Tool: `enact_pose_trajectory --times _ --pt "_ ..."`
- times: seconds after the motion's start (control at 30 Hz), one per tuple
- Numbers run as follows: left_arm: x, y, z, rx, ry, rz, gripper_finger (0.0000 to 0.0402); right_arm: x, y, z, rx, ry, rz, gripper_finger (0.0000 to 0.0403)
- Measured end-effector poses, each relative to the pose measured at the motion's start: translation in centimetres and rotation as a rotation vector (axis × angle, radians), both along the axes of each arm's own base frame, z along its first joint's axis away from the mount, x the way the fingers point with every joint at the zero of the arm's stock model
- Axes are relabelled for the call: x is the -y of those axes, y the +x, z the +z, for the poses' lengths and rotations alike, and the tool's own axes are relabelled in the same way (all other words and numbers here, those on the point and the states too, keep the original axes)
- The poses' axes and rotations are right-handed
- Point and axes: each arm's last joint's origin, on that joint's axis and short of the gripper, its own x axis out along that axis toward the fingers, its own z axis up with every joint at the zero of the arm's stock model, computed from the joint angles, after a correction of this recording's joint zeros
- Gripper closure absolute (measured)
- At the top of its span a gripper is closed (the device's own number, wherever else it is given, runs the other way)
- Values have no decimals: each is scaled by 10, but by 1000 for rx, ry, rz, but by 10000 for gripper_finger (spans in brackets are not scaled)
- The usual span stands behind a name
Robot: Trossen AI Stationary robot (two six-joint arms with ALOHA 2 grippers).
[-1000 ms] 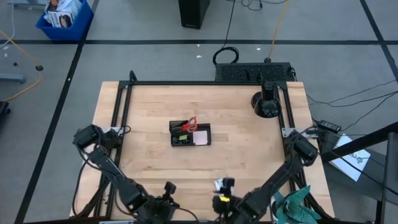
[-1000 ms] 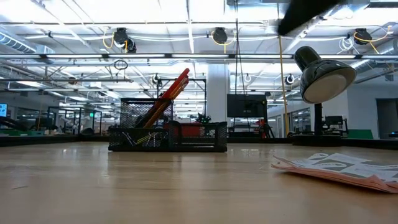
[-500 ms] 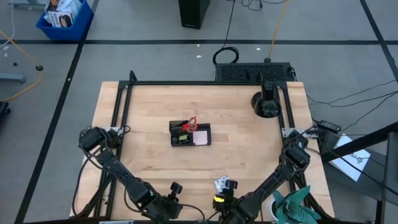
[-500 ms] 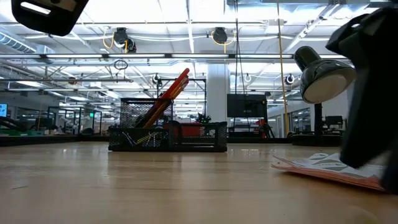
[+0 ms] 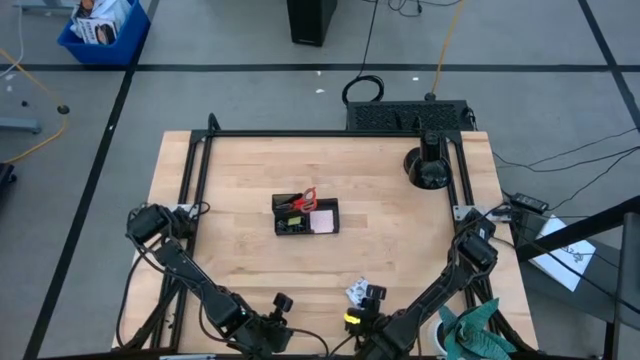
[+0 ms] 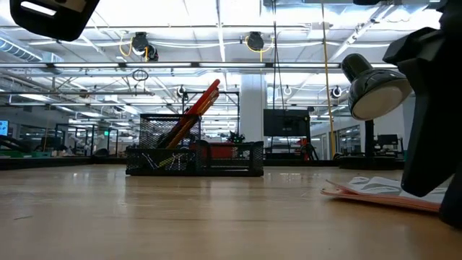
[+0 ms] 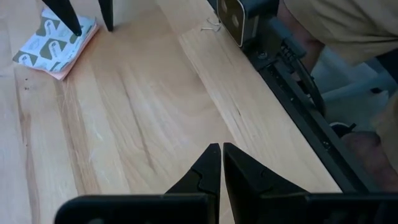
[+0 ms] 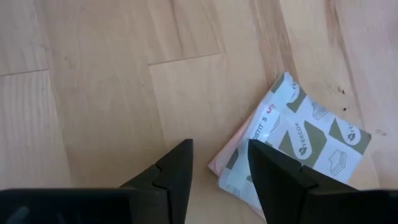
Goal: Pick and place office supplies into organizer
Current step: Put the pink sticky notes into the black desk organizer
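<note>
Bright, even overhead strip lights (image 6: pixel 216 29) glared in low view; table (image 5: pixel 380 210) evenly lit w/ soft shadows; near arm (image 6: pixel 433 115) blurred.

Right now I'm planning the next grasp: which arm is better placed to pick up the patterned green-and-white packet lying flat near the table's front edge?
Right. Its open hand hovers over the patterned packet; the shut left hand sits farther off.

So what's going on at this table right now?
The right gripper, fingers open, hangs over a printed packet lying flat near the table's front edge. The left gripper waits shut nearby, holding nothing. Mid-table, the black organizer already holds red-handled scissors and a pink sticky-note pad.
</note>
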Motion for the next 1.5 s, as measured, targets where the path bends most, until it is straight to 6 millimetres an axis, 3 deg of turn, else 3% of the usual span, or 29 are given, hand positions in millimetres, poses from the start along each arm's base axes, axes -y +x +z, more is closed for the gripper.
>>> enact_pose_trajectory --times 0.33,0.83,1.1,1.5 --pt "0 0 0 3 0 2 376 4 -4 -15 -83 -78 -4 278" --pt "0 0 0 3 -4 6 376 13 -13 -20 -169 -158 -5 398" --pt "0 0 0 4 -1 4 376 9 -14 -4 -188 -200 -34 402" --pt "0 0 0 4 0 3 376 -6 1 44 -27 -242 33 403"
